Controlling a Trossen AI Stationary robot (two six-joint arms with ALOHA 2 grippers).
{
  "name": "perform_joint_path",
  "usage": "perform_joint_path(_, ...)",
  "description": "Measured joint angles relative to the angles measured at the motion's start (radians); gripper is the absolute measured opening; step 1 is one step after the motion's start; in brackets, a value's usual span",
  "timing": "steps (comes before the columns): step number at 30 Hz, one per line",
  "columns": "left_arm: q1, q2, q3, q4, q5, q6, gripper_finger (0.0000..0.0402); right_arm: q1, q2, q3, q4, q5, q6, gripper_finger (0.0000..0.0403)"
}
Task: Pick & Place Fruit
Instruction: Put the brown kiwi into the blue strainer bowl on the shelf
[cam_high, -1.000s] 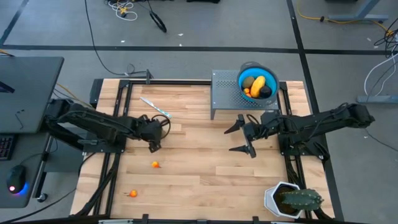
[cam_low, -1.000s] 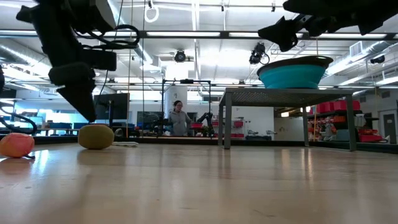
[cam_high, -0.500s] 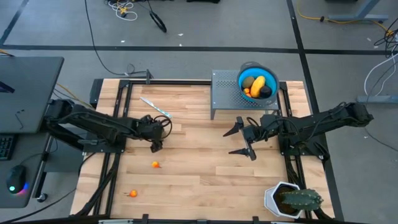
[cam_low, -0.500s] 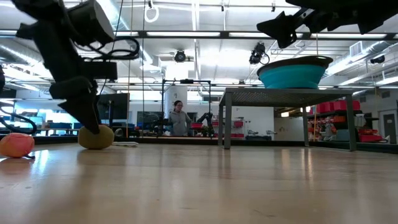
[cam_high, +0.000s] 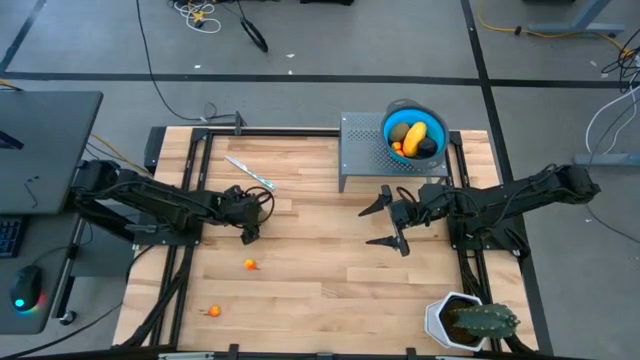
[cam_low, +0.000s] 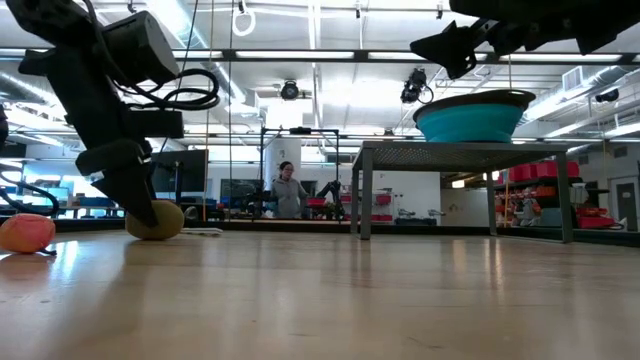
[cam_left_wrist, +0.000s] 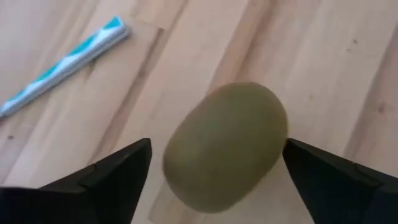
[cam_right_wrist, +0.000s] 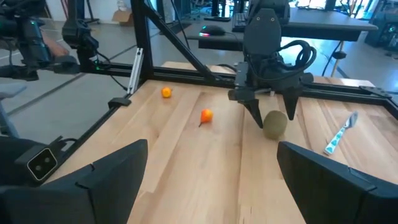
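Kiwi-like fruit (cam_left_wrist: 225, 146), an olive-brown oval, lay on the wooden worktop (cam_high: 320, 290) toward its left edge, about midway between the far and near edges, and the left gripper (cam_left_wrist: 214, 171) straddled it with its fingers spread, one on each side and neither yet touching. To do this grasp well, the fingers probably needed to sink lower around the widest part of the oval before closing, since a rounded piece pinched high would likely squirt out. A gentle, centred squeeze looked the safer choice.

The right gripper (cam_high: 388, 222) hung above the right half of the worktop, its fingers also spread and carrying nothing. On a grey perforated stand (cam_high: 362, 150) at the far edge sat the blue bowl (cam_high: 414, 133), already holding a yellow piece, another olive one, a near-black one and something orange. Two small orange-red bits (cam_high: 249, 265) rested nearer the near-left corner, well apart from the oval. A thin white-and-teal stick (cam_high: 249, 171) lay toward the far-left corner, and a potted cactus (cam_high: 470, 320) stood at the near-right corner.

Beyond the worktop was a bright workshop, where a person (cam_low: 288, 190) stood far off.
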Motion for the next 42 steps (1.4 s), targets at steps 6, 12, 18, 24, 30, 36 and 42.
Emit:
perform_joint_path(6,0.000,0.000,0.000,0.010,0.027,-0.010,0.0295,0.000,0.000,0.000,0.000,0.000,0.000,0.0367)
perform_joint_path(12,-0.001,0.000,0.000,0.022,0.051,-0.037,0.0244,0.000,0.000,0.000,0.000,0.000,0.004,0.0367)
perform_joint_path(18,-0.007,0.001,0.025,0.134,0.166,-0.077,0.0255,0.000,0.000,0.000,0.000,0.000,0.007,0.0367)
perform_joint_path(24,-0.051,-0.001,0.170,0.291,0.205,-0.079,0.0252,0.000,0.002,0.000,0.024,-0.001,-0.009,0.0367)
perform_joint_path(30,-0.094,0.009,0.217,0.533,0.186,-0.076,0.0252,0.020,0.073,0.000,0.166,0.000,-0.072,0.0367)
perform_joint_path(36,-0.116,0.096,0.217,0.572,0.183,-0.087,0.0252,0.054,0.211,0.000,0.362,0.085,-0.187,0.0367)
perform_joint_path(42,-0.115,0.212,0.217,0.753,0.208,-0.138,0.0255,0.058,0.360,0.013,0.523,0.100,-0.215,0.0367)
